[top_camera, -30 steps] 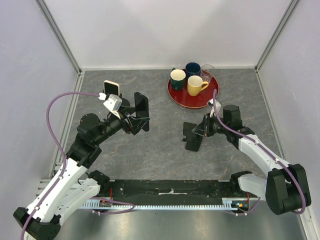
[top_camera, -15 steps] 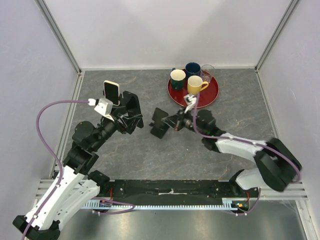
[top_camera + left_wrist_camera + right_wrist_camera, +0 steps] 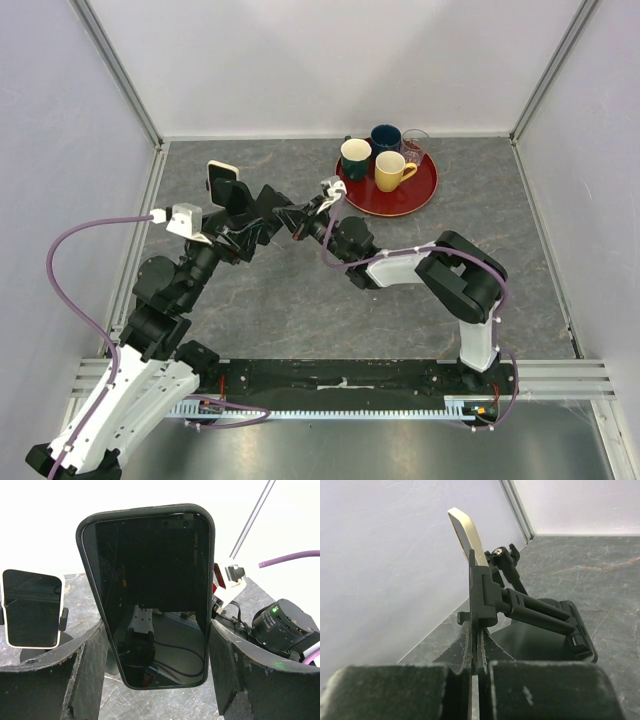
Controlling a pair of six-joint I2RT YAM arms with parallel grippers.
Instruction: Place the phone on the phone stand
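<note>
My left gripper (image 3: 252, 218) is shut on a black phone (image 3: 266, 203) and holds it upright above the table's left part. In the left wrist view the phone (image 3: 150, 580) stands face-on between my two fingers (image 3: 75, 675), with the gripper (image 3: 156, 635) around its lower sides. My right gripper (image 3: 312, 212) has reached across to the left and is shut on the black phone stand (image 3: 295, 215), right beside the phone. In the right wrist view the gripper (image 3: 479, 647) pinches the stand's thin plate (image 3: 479, 595); its arm and base (image 3: 555, 630) stick out to the right.
A white-cased phone (image 3: 222, 180) sits on a second stand at the far left, also in the left wrist view (image 3: 32, 607). A red tray (image 3: 418, 195) at the back holds three mugs and a glass. Walls close in the table on three sides.
My right arm has swung left across the table, carrying the stand up to the phone. My left arm has drawn back and left a little with the phone.
</note>
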